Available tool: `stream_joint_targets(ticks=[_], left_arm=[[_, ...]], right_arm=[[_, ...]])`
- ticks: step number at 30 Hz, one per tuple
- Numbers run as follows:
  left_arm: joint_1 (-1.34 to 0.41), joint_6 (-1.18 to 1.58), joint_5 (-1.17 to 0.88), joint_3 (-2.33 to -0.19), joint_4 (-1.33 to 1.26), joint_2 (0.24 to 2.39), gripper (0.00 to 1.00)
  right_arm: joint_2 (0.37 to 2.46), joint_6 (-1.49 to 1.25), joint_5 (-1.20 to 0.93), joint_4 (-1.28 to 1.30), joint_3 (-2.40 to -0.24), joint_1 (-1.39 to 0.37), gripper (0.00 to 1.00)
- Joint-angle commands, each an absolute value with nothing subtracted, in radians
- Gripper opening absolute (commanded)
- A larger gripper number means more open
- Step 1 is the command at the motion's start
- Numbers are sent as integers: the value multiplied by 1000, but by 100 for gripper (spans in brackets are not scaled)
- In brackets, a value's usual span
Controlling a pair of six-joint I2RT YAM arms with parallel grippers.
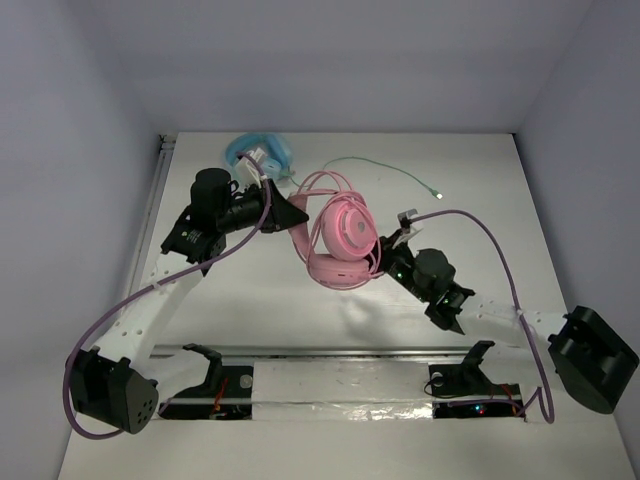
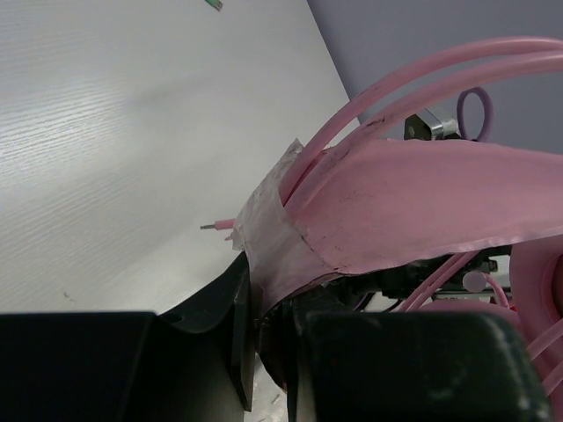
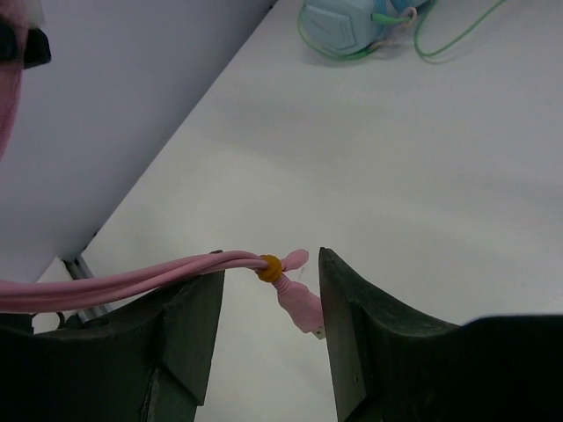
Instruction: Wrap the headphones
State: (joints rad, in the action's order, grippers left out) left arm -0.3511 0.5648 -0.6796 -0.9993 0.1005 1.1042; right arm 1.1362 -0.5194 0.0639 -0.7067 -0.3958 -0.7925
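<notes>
pink headphones (image 1: 342,232) with round earcups; left gripper (image 1: 298,214) clamps their headband (image 2: 422,202), right gripper (image 3: 271,274) gapes around cable (image 3: 132,278).

Seen from above, the left gripper (image 1: 292,214) has its tips in view over the band of the headphones (image 1: 340,240), and the right gripper (image 1: 390,252) has its fingers hidden behind an earcup. The left arm (image 1: 215,205) half covers the blue headphones (image 1: 262,152), which the right wrist view crops at its top edge. In that view the pink cable (image 3: 132,277) runs off the left edge, and whether its plug (image 3: 299,303) touches a finger cannot be told
</notes>
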Motion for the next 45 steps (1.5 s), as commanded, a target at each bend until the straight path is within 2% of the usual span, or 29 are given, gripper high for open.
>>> stream_joint_targets(ticks=[1,9,10,13,14,15,16,19,23,26,31,35,37,45], left_arm=[[-347,635,-768,-1026,6,1085,0],[-347,672,-838,-1017,-48,1081,0],[-347,673,-839,-1017,-48,1081,0],[-347,687,-851,-1012,-60,1083,0],[-347,692,-862,-1006,-75,1085,0],[-347,698,-864,-1005,-80,1085,0],[-347,703,-867,-1003,-83,1085,0],[-347,754,-880,-983,-123,1088,0],[-347,856,-899,-944,-276,1109,0],[-347,995,-867,-887,-426,1133,0],[-347,1250,-734,-764,-716,1149,0],[-347,1201,-560,-764,-684,1143,0],[-347,1146,-428,-791,-589,1128,0],[-347,983,-103,-839,-426,1043,0]], right_arm=[[1143,-474,92,-888,-425,-792,53],[1154,-457,94,-926,-426,-792,49],[1154,-459,87,-933,-426,-792,38],[1163,-462,86,-955,-422,-792,31],[1167,-463,81,-963,-422,-792,25],[1169,-463,77,-966,-423,-792,25],[1170,-471,74,-979,-422,-792,18],[1175,-504,98,-970,-429,-792,9],[1250,-541,133,-885,-491,-792,1],[1327,-600,101,-857,-571,-792,0],[1430,-701,61,-930,-565,-825,0],[1404,-726,77,-919,-526,-902,0],[1355,-748,78,-913,-497,-925,0],[1220,-822,-60,-867,-414,-925,0]])
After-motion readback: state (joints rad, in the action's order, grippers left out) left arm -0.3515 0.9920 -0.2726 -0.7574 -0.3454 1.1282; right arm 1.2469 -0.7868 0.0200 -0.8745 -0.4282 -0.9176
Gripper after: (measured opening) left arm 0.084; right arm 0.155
